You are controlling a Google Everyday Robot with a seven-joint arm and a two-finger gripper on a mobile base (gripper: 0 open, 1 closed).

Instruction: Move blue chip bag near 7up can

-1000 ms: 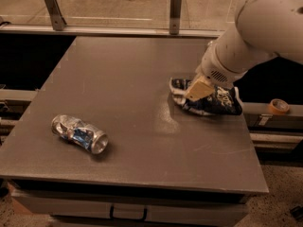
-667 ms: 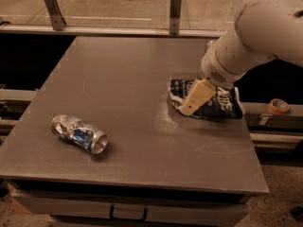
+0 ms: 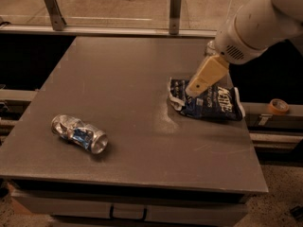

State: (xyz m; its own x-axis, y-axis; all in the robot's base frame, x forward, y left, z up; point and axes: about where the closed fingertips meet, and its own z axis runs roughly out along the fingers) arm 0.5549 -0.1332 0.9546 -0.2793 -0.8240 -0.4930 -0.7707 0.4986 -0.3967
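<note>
the blue chip bag lies crumpled on the tabletop, well right of the crushed can and slightly farther back. the pincer hangs right of that can too, over the bag's left part; clenched or released, cannot tell. the bag looks light, soft and slippery, so pinching a raised fold seems best. one bag, one crushed can, no 7up can in view.

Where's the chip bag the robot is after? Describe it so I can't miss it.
Start at the big grey table and go to its right edge, just below the robot's gripper. There lies the blue chip bag: crumpled, dark navy, white lettering. Its neighbour, a crushed silver can near the front left, is smaller, shiny and rounded.
</note>
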